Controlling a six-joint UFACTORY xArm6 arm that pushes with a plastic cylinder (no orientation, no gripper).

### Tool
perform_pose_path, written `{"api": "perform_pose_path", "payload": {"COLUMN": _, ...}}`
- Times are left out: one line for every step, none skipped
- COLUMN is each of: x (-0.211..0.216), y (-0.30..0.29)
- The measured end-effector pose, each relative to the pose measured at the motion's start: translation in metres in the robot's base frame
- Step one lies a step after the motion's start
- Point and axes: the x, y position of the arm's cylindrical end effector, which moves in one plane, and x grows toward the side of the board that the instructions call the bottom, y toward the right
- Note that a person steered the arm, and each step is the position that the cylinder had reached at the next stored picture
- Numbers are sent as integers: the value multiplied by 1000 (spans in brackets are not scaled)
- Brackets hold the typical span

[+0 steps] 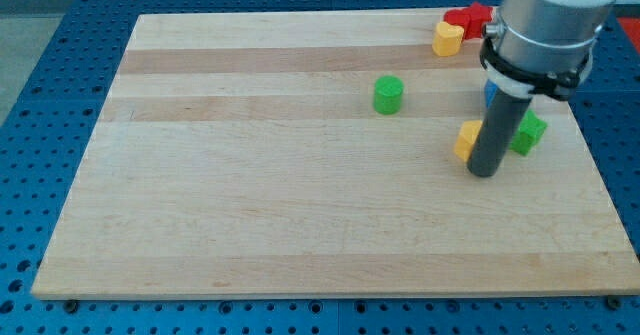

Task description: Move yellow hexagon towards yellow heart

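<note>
On the tabletop (250,205), a green cylinder (388,94) stands alone toward the middle. The yellow hexagon (466,139) lies touching my tip (483,172), on its left; there is no gripper. The yellow heart (447,38) sits near the view's top. I judge the approach done; next push upward, slightly leftward

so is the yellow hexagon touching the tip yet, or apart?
Looks touching: the yellow hexagon sits tight against the left side of my tip, partly hidden by the rod. The yellow heart lies well above.
</note>
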Motion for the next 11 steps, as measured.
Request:
{"api": "perform_pose_path", "payload": {"x": -26, "y": 0}}
{"api": "perform_pose_path", "payload": {"x": -49, "y": 0}}
{"api": "perform_pose_path", "payload": {"x": -74, "y": 0}}
{"api": "perform_pose_path", "payload": {"x": -92, "y": -2}}
{"api": "perform_pose_path", "payload": {"x": -100, "y": -10}}
{"api": "perform_pose_path", "payload": {"x": -100, "y": -27}}
{"api": "perform_pose_path", "payload": {"x": -100, "y": -50}}
{"api": "perform_pose_path", "payload": {"x": -107, "y": -63}}
{"api": "perform_pose_path", "payload": {"x": -118, "y": -57}}
{"api": "perform_pose_path", "payload": {"x": -118, "y": -42}}
{"api": "perform_pose_path", "payload": {"x": -115, "y": -34}}
